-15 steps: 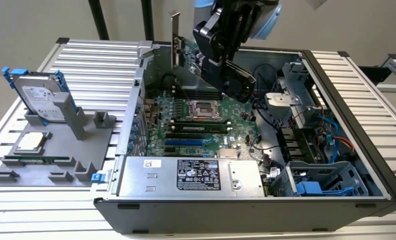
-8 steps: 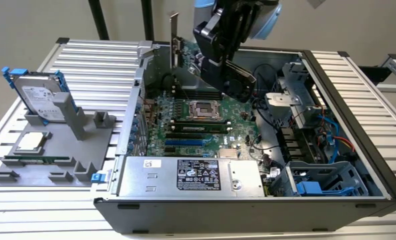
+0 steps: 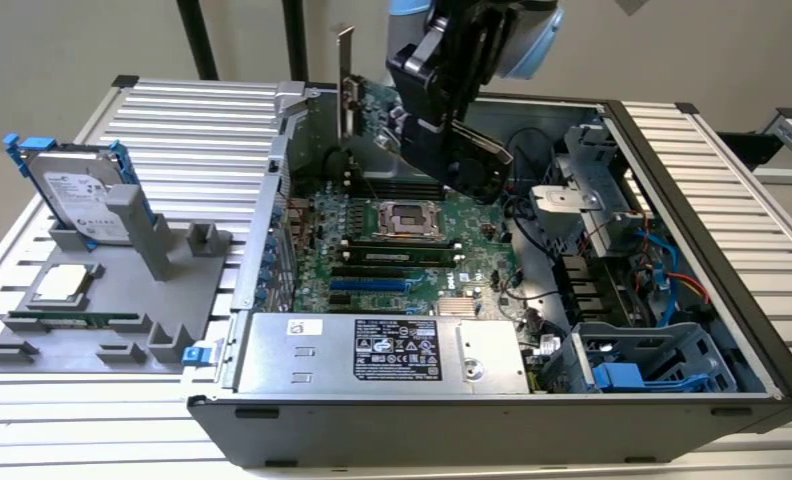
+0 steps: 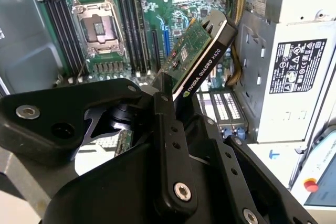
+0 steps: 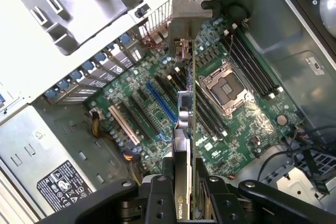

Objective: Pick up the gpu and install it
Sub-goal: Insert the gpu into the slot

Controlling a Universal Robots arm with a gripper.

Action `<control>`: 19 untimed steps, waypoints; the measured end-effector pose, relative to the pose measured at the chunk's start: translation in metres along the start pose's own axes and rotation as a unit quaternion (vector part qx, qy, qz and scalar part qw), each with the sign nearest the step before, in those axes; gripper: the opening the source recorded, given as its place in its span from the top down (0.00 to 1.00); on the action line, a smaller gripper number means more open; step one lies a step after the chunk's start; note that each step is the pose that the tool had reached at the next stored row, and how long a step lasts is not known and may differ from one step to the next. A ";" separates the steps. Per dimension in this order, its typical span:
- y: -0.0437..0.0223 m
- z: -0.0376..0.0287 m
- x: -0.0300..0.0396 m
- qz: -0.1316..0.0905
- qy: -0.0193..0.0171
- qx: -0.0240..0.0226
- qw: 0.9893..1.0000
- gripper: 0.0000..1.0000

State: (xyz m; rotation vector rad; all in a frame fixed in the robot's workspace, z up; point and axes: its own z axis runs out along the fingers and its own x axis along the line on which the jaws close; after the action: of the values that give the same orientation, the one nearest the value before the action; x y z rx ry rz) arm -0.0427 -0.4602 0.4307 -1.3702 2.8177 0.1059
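The gpu (image 4: 202,59) is clamped in the gripper (image 4: 167,95) and hangs in the air above the motherboard (image 3: 396,250) of the open case (image 3: 503,430), not seated in any slot. It is held on edge. Its silver bracket (image 5: 191,3) stands upright at the end farthest from the gripper, close to the case's slotted rear wall (image 3: 279,190). The long axis runs from that bracket back to the gripper, green face to one side and black cooler to the other.

Below it lie the blue expansion slot (image 5: 160,103), the empty processor socket (image 3: 403,218) and the memory slots. Black cables (image 3: 523,150) hang near the cooler end, and the power supply (image 3: 376,352) fills the case's near end. Well apart on the ribbed tabletop (image 3: 183,110), a grey holder (image 3: 116,290) carries a hard drive (image 3: 83,190) in a blue frame.
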 end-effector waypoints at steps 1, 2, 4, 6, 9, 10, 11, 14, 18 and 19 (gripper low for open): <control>0.0000 0.0000 0.0000 -0.002 0.000 0.000 1.000 1.00; 0.0000 0.0000 0.0000 -0.004 0.000 0.000 1.000 1.00; 0.0000 0.0000 0.0000 -0.008 0.000 0.000 1.000 1.00; 0.0000 0.0000 0.0000 -0.012 0.001 0.000 1.000 1.00; 0.0000 0.0000 0.0000 -0.019 0.001 -0.001 1.000 1.00; 0.0000 0.0000 0.0000 -0.021 0.001 -0.001 1.000 1.00; 0.0000 0.0000 0.0000 -0.023 0.001 -0.001 1.000 1.00; 0.0000 0.0000 0.0000 -0.029 0.002 -0.001 1.000 1.00; 0.0000 0.0000 0.0000 -0.037 0.002 -0.001 0.999 1.00; 0.0000 0.0000 0.0000 -0.039 0.002 -0.001 0.999 1.00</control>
State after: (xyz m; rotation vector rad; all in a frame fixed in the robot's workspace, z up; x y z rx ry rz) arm -0.0427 -0.4602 0.4306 -1.4809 2.7642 0.1064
